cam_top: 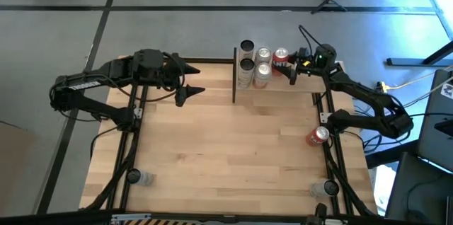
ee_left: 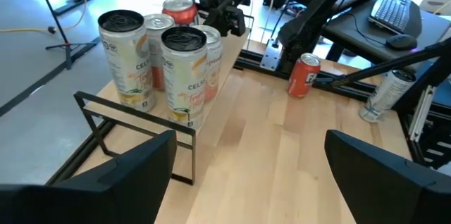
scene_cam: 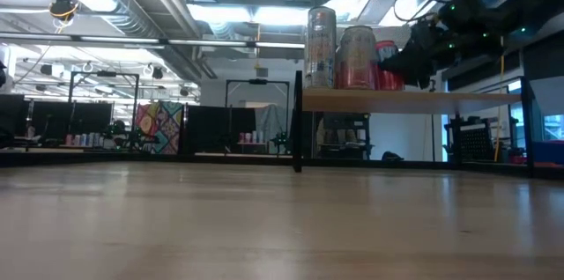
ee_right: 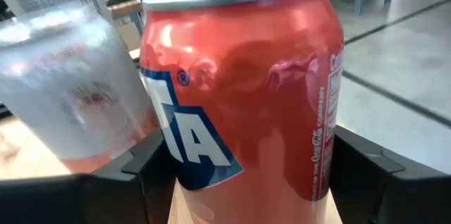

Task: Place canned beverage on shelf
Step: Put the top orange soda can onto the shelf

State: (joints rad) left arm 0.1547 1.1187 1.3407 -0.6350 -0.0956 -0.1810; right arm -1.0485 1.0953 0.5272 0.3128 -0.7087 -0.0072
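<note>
The right hand (cam_top: pixel 293 64) grips the red can (cam_top: pixel 281 56), upright on the shelf (scene_cam: pixel 414 100) beside 4 other cans. The left hand (cam_top: pixel 185 81) hovers wide open over the counter (cam_top: pixel 226 154), holding nothing.

The can (ee_right: pixel 239 90) between the black fingers (ee_right: pixel 373 175) of the right hand (cam_top: pixel 293 70) is orange-red with blue-and-white lettering and a silver top. Two tall cans (ee_left: pixel 187 76) on the pale wood shelf (scene_cam: pixel 414 100) are white with orange print; the desk (cam_top: pixel 226 147) is light wood
</note>
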